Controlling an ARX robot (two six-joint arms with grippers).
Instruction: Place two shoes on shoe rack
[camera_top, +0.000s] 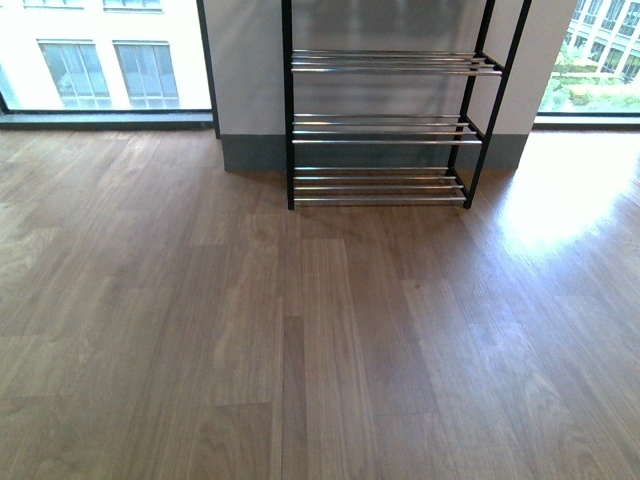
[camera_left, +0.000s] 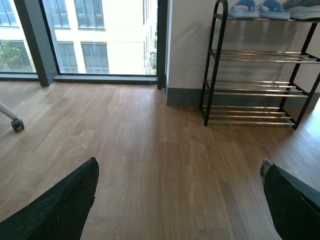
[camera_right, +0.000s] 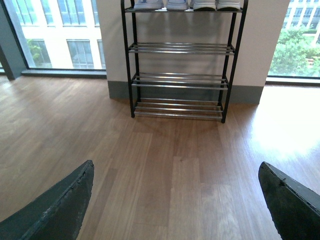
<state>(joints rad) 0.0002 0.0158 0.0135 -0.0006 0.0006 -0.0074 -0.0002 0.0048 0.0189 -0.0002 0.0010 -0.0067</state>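
Shoes (camera_right: 217, 4) sit on the top tier of the rack (camera_right: 181, 80), white soles outward; only a sliver of them shows in the right wrist view, beside another pale pair (camera_right: 159, 4). In the left wrist view a grey shoe edge (camera_left: 301, 9) lies next to blue slippers (camera_left: 259, 8) on that tier. The front view cuts the top tier off, so I cannot confirm how squarely the shoes rest.

Both hands are released and hold nothing: the left hand (camera_left: 180, 200) and right hand (camera_right: 175, 200) each show two dark fingers spread wide over bare floor (camera_top: 300, 350), well apart from the rack.

By this, the placing looks done. The risk now is the shelf itself: each tier is just a few thin, smooth chrome rods with gaps between, so a shoe set crooked or near the edge could tip or slide off, and any knock to the light black frame would shake the crowded top row. The three lower tiers stand bare. The floor is matte wood-grain plank, glaring near the right window.
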